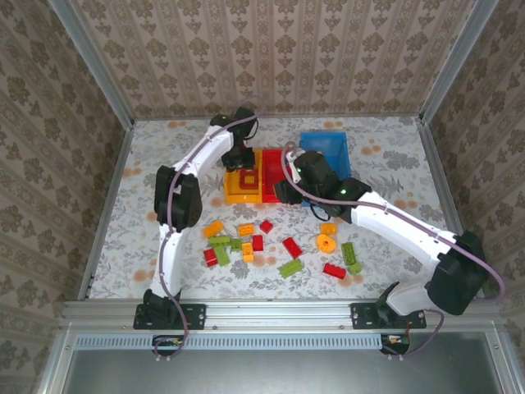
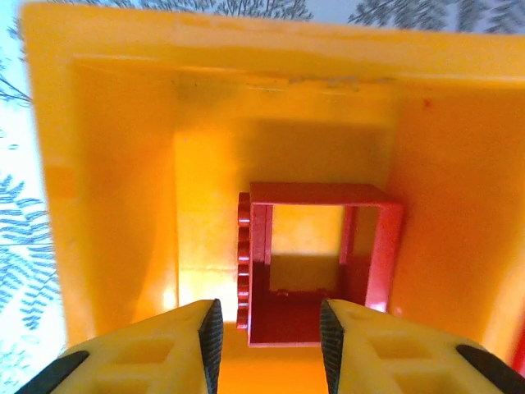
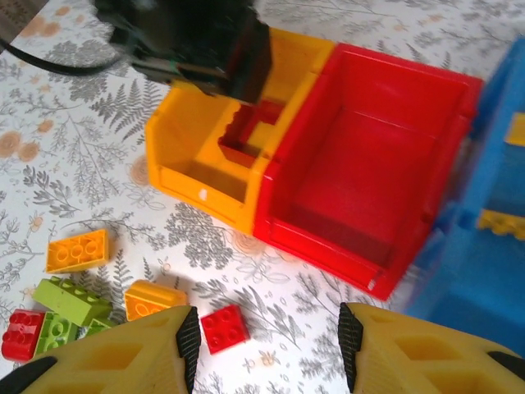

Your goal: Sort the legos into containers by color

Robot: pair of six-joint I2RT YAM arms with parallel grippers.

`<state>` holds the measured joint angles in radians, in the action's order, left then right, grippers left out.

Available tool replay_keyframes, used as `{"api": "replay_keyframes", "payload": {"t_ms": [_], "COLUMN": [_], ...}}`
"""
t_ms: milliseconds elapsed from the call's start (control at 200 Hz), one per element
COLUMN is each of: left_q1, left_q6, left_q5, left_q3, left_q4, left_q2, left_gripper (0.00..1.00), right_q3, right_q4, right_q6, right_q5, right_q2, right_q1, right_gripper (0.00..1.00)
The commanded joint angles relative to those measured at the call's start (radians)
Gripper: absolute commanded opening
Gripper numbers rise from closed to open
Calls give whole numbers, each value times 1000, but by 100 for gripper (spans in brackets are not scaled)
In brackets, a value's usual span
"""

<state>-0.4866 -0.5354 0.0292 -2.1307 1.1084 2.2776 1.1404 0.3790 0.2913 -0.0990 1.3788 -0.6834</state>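
Nearest the arm bases, loose legos [image 1: 292,247] in red, green and orange lie scattered on the table [image 1: 148,238]. Just beyond them the right gripper [image 3: 267,341] hovers empty, fingers spread, over a small red brick [image 3: 223,328] (nearer its left finger). Farther back, the yellow-orange bin [image 3: 184,144] and red bin [image 3: 369,164] touch side by side, with the blue bin [image 1: 324,146] to their right. The left gripper [image 2: 269,332] hangs over the yellow-orange bin with jaws apart, and a red square frame [image 2: 381,246] lies inside.

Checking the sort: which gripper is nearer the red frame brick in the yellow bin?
Left. The left gripper hangs open above the red frame inside the yellow bin; the right gripper is over the table, short of it.
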Motion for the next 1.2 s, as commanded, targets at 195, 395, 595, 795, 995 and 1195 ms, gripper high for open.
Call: {"api": "replay_keyframes", "payload": {"t_ms": [195, 395, 595, 795, 995, 1195], "left_q1": [-21, -130, -344, -475, -536, -552], "left_q6": [-39, 15, 68, 40, 41, 32], "left_q5": [-8, -164, -230, -249, -243, -235], "left_q3": [79, 384, 688, 861, 922, 931], "left_q4": [-45, -323, -523, -624, -663, -673], "left_q2": [-227, -472, -660, -727, -743, -739], "left_gripper": [45, 56, 60, 59, 60, 59], "right_q3": [-143, -204, -305, -363, -379, -377], "right_q4": [211, 513, 567, 505, 474, 502], "right_q6": [174, 373, 383, 370, 358, 353], "right_q5": [-100, -131, 3, 78, 113, 98], "right_q2": [-179, -169, -92, -29, -6, -62], "right_q1": [114, 289, 377, 376, 371, 363], "right_gripper": [52, 51, 52, 57, 57, 59]}}
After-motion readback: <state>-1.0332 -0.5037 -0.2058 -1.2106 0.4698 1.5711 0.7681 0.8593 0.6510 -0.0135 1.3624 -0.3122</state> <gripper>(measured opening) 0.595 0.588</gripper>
